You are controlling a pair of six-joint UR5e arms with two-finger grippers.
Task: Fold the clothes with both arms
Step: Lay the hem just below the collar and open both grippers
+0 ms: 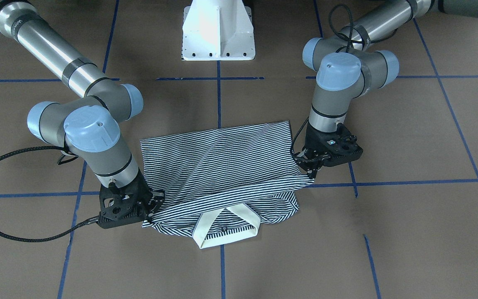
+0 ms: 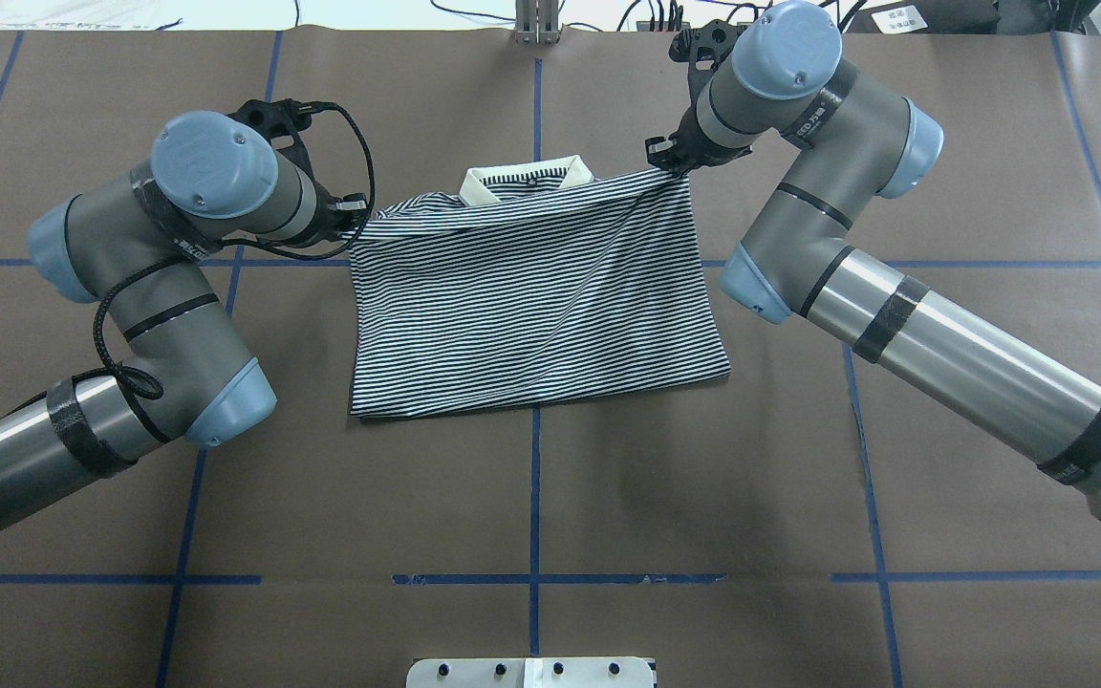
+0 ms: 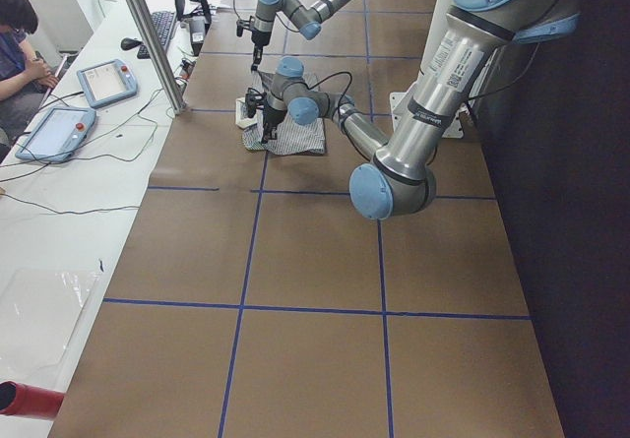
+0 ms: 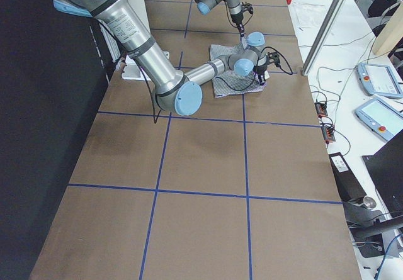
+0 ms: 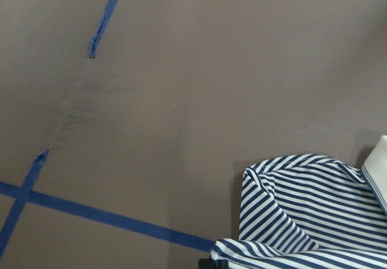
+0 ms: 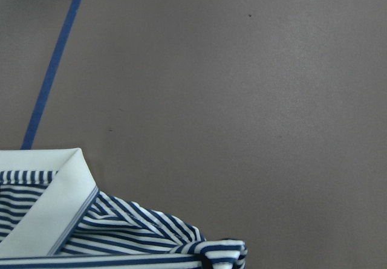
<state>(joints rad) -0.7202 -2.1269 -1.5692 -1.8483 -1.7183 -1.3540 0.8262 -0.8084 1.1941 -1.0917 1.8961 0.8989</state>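
Since the striped polo shirt (image 1: 222, 162) seems limp and light, left claw (image 1: 311, 168) and right claw (image 1: 156, 203) pinch corners beside its collar (image 1: 199, 234).

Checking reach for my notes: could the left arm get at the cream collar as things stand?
Probably not yet: the left claw looks shut on a corner of the shirt. The collar itself lies uncovered nearby, so once the claw lets go the way looks free.
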